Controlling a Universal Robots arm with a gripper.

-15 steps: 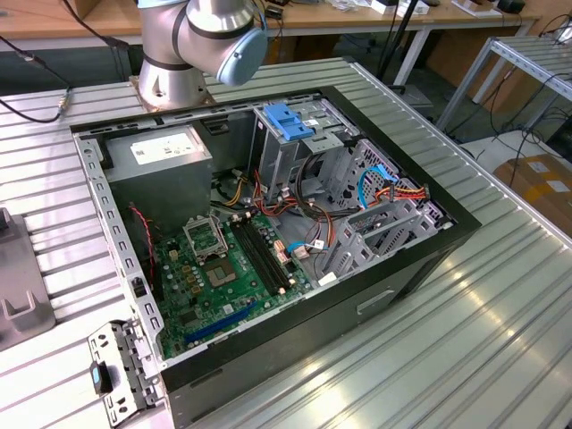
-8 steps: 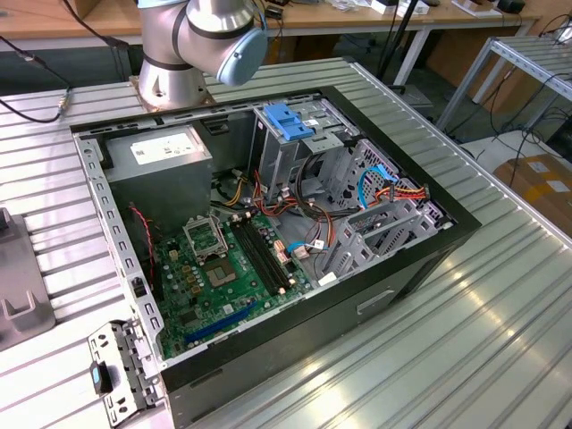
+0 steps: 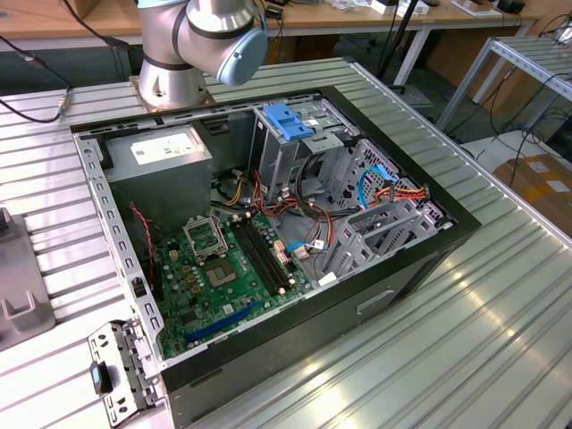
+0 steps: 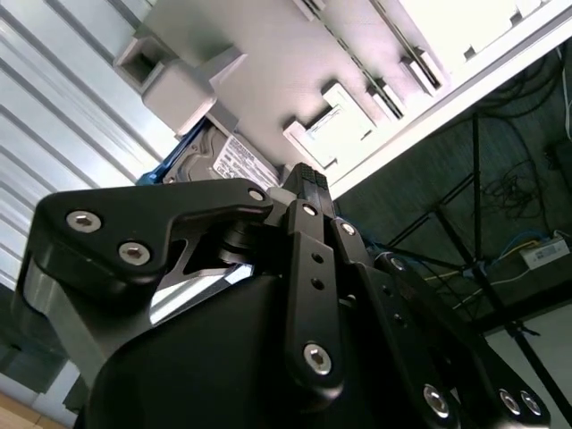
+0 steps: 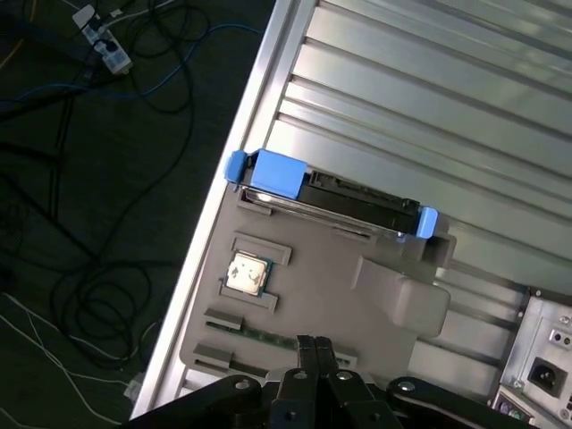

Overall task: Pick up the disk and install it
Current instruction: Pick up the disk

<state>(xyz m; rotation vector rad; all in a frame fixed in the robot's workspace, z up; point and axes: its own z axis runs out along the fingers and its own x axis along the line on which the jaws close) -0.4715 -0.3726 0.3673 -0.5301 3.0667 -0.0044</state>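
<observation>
Black gripper (image 5: pixel 315 342) linkage, closest to the lens in both wrist views: fingers pressed together with nothing between them, poised over a grey holder tray (image 5: pixel 375 295). Tray lies at the table (image 5: pixel 429 80) edge, next to a floor strewn with cables (image 5: pixel 107 295). Tray holds a processor chip (image 5: pixel 248 273) in a square recess. It also holds the disk (image 5: pixel 332 201), a dark drive in a bright blue carrier, standing on its long edge in the slot at the tray's end away from the gripper, untouched. Exterior view: arm (image 3: pixel 197 40) based at a table edge; open computer case (image 3: pixel 402 268) mid-table, motherboard (image 3: pixel 223 268) exposed, light-blue latch piece (image 3: pixel 290 121) atop its drive cage.
</observation>
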